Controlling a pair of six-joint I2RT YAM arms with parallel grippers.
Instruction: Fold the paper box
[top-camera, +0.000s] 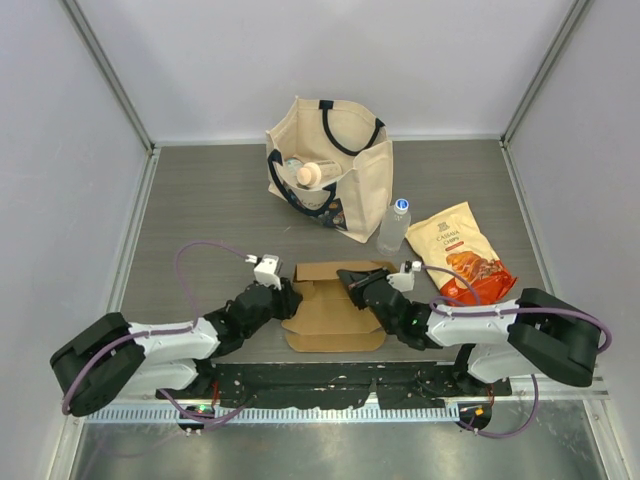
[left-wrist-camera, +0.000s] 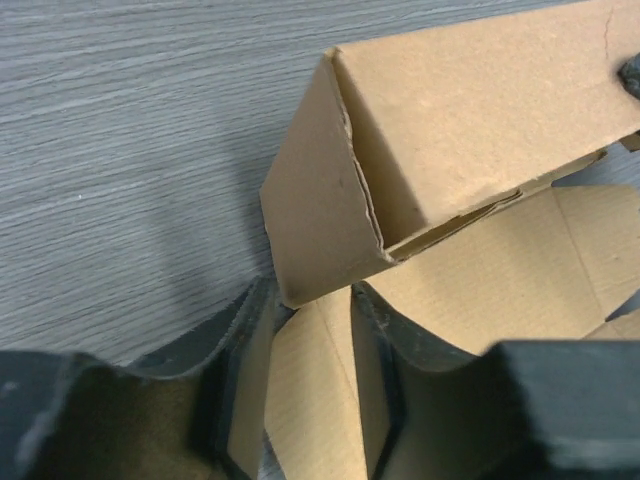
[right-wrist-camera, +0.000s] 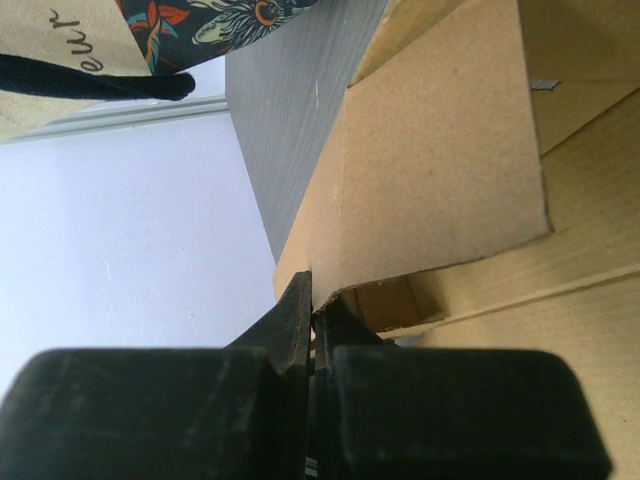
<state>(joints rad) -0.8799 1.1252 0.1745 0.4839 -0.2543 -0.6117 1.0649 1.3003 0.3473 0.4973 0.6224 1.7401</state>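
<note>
The grey wood-grain desk (top-camera: 200, 200) carries a cream canvas tote bag (top-camera: 350, 190) at the back. In front of it, between the two arms near the front edge, lies the paper box (top-camera: 335, 310). An orange-and-cream snack pouch (top-camera: 460, 255) lies to its right, and a clear water bottle (top-camera: 394, 225) stands just beside the tote.

The box is part-formed. Its base panel lies flat on the desk, one long wall is raised along the far side, and loose flaps spread toward the near edge.

It looks like thin, light kraft card, and I would expect it to slide on the smooth desk unless one arm pins it. It should bend readily along its creases but buckle or tear at the notches if pulled across them. The best hold is probably a pinch on a flap's free edge close to its crease. There the panel stays stiff enough to swing over without kinking.

The right gripper (right-wrist-camera: 315, 300) is closed, nipping the near edge of the raised wall around its middle. The left gripper (left-wrist-camera: 312, 290) sits at the box's left end with its jaws partly apart, astride a short end flap below the wall's corner. I cannot tell whether they press on that flap or only straddle it.
</note>
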